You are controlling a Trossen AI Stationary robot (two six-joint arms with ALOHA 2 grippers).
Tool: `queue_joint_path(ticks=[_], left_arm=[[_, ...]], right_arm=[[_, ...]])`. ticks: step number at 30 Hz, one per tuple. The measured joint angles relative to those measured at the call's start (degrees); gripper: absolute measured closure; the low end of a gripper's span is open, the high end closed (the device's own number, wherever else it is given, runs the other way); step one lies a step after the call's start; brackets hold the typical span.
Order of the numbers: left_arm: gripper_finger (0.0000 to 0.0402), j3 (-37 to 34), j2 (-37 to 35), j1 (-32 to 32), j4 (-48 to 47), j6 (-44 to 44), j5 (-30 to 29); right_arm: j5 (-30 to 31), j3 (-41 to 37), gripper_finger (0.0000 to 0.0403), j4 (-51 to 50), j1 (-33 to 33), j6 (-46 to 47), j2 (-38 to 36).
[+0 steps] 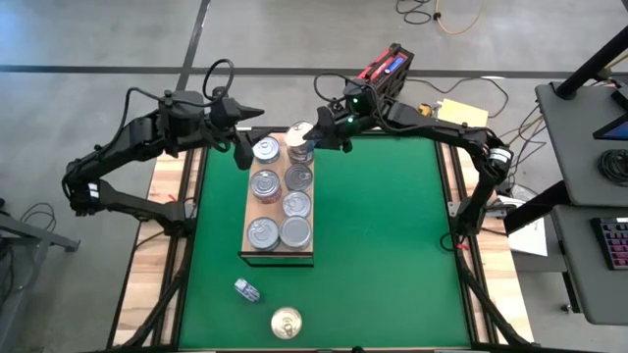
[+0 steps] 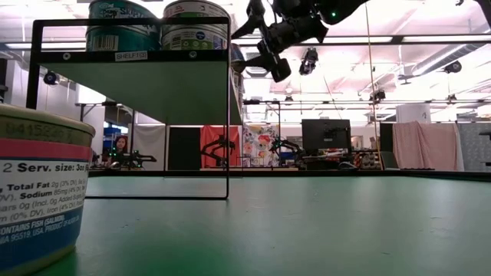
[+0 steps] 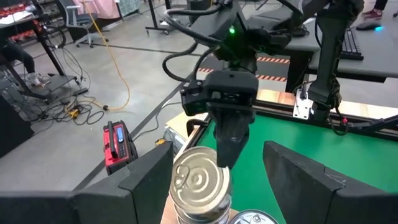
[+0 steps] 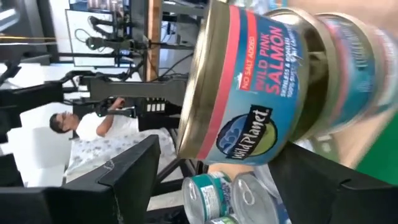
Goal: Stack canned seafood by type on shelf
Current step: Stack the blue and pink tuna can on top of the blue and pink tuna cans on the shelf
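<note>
both dark arms reach in over the far end of the table. right gripper (image 1: 312,133) hangs over the far right corner of the shelf (image 1: 249,208), its fingers spread either side of the pink salmon can (image 4: 249,93) that tops a stack there, with gaps showing at both fingers, so released rather than clamped. left gripper (image 1: 242,155) waits just beside the shelf's far left corner, its fingers apart and empty.

green table mat (image 1: 392,245) covers the table, smooth and flat, framed by pale wooden boards. beyond it lies a grey floor with loose cables, and in the low view a bright open workshop with screens and hanging lamps; a seated person (image 4: 81,127) shows far back in the right wrist view.

shelf is a light wooden rectangle with visible grain, raised on a thin black frame. silver-lidded cans (image 1: 280,206) stand on it in two rows, round and flat with ringed lids. gold-lidded can (image 1: 286,323) sits alone on the mat near the front edge, with a tipped can (image 1: 247,289) just beside it, well apart from the shelf.
</note>
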Motion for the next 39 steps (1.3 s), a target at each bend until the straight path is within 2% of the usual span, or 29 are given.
queue_joint_path(ticks=[15,25,31,39], left_arm=[[0.0169,-0.02,0.35,0.00,0.20,-0.02,0.13],[0.0169,-0.02,0.35,0.00,0.20,-0.02,0.15],[0.0169,-0.02,0.41,0.00,0.20,-0.02,0.17],[0.0169,-0.02,0.59,0.00,0.20,-0.02,0.17]], right_arm=[[0.92,-0.02,0.0119,0.32,0.32,0.10,0.52],[0.63,-0.02,0.0133,0.70,-0.12,1.07,0.65],[-1.75,-0.02,0.0126,-1.03,0.15,1.51,0.61],[-0.66,-0.02,0.0123,0.75,-0.42,2.77,0.36]])
